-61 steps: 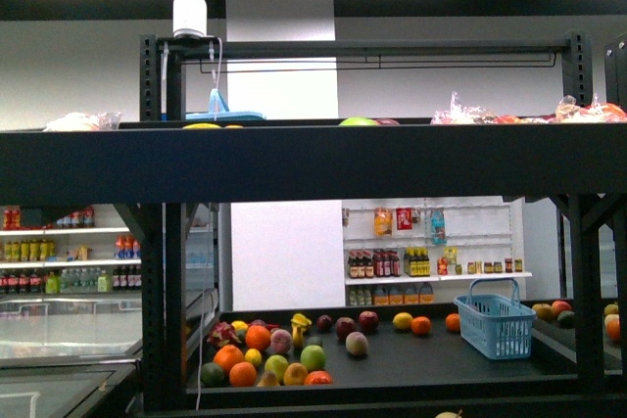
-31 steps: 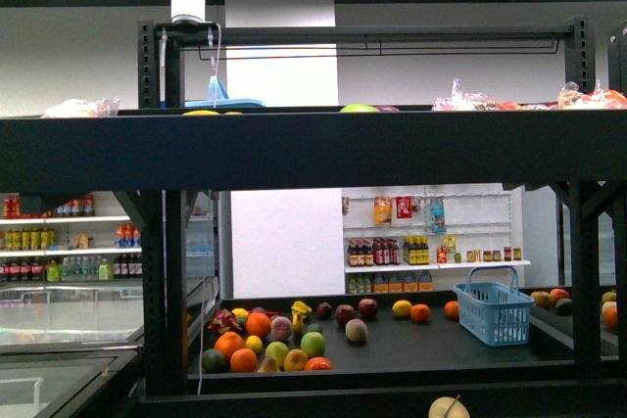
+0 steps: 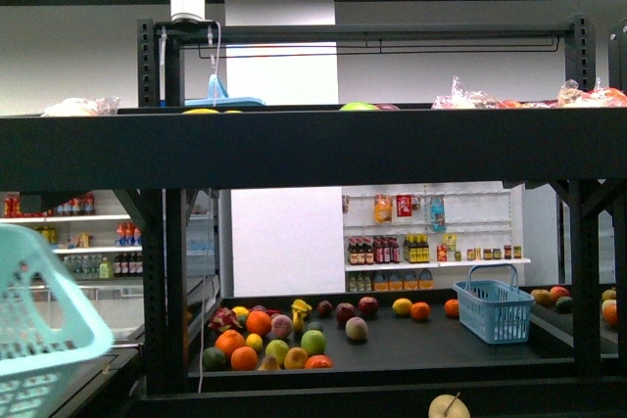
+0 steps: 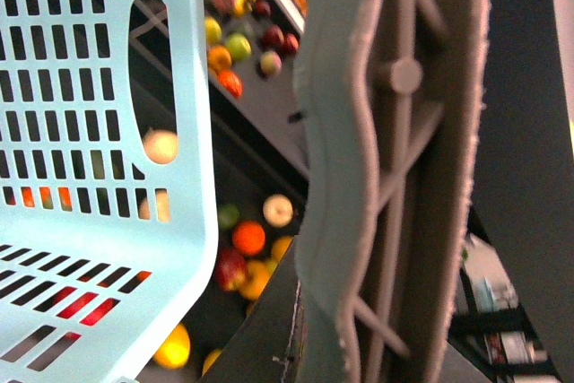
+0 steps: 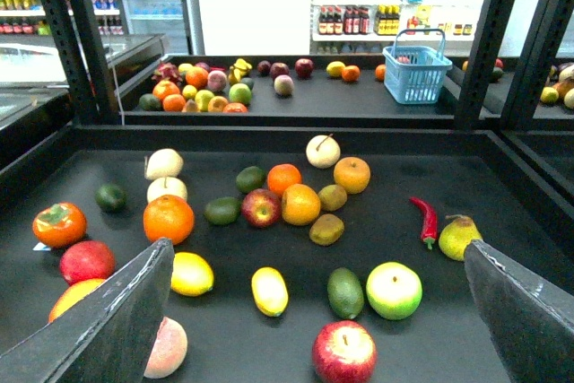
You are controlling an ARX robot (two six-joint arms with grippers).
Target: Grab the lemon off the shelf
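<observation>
Lemon (image 5: 191, 274) lies beside one yellow oval fruit (image 5: 269, 291); right tool (image 5: 316, 248) apart, left tool (image 4: 395, 168) untellable.

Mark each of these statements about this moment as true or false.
1. The right end effector is open and holds nothing. True.
2. The lemon is lifted off the shelf. False: it lies on the dark board.
3. A red chili lies on the same board as the lemon. True.
4. The handled blue basket stands in the middle of the fruit pile. False: it stands apart, to the pile's right.
5. A pale mesh basket shows at the lower left of the front view. True.
</observation>
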